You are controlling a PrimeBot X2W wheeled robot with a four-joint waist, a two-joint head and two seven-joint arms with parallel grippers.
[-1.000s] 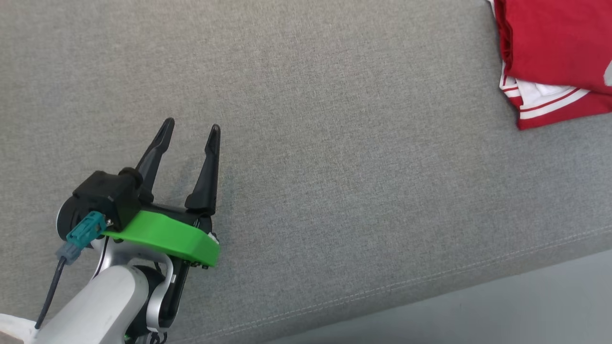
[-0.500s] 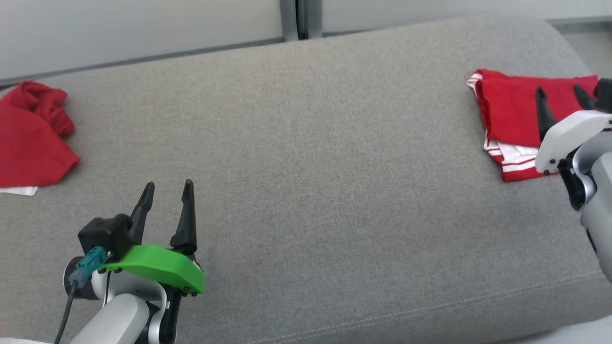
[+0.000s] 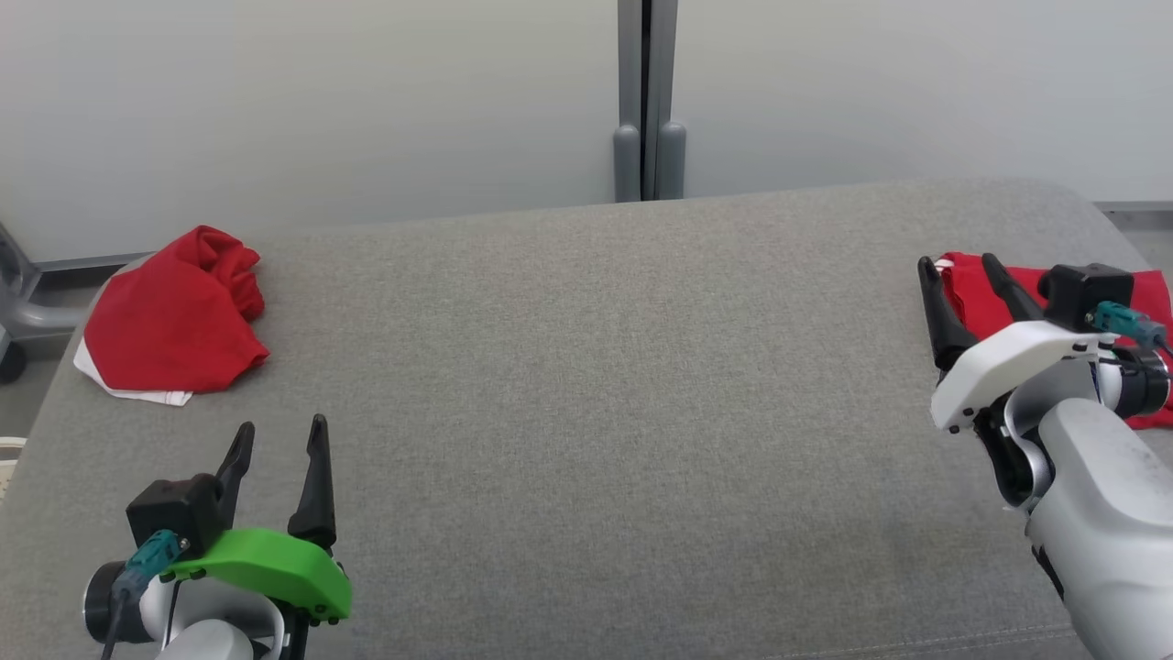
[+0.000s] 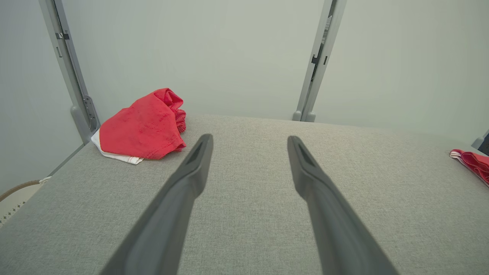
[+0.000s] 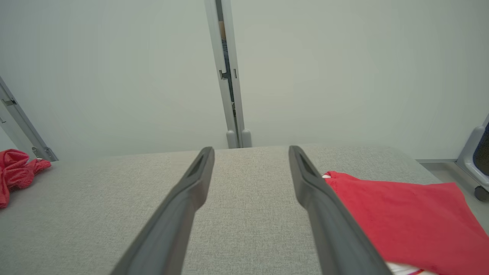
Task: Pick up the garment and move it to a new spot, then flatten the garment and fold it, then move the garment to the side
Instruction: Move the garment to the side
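Left claw (image 3: 282,426) released, empty, over the near-left part of the desk (image 3: 596,412). Right claw (image 3: 959,262) released, empty, by the folded red garment (image 5: 401,210) at the desk's right edge. Crumpled red garment (image 3: 169,325) lies at the desk's far-left corner.

A crumpled garment (image 3: 169,325) and a folded garment (image 3: 973,298) lie on a padded bench (image 3: 596,367), one at each end.
The crumpled garment is at the far left corner and the folded garment is at the right end, well apart. The left gripper (image 3: 281,426) is near the front left, in front of the crumpled garment. The right gripper (image 3: 959,264) is by the folded garment's left edge. Behind the bench is a wall (image 3: 321,92) with a post (image 3: 649,110) in the middle.
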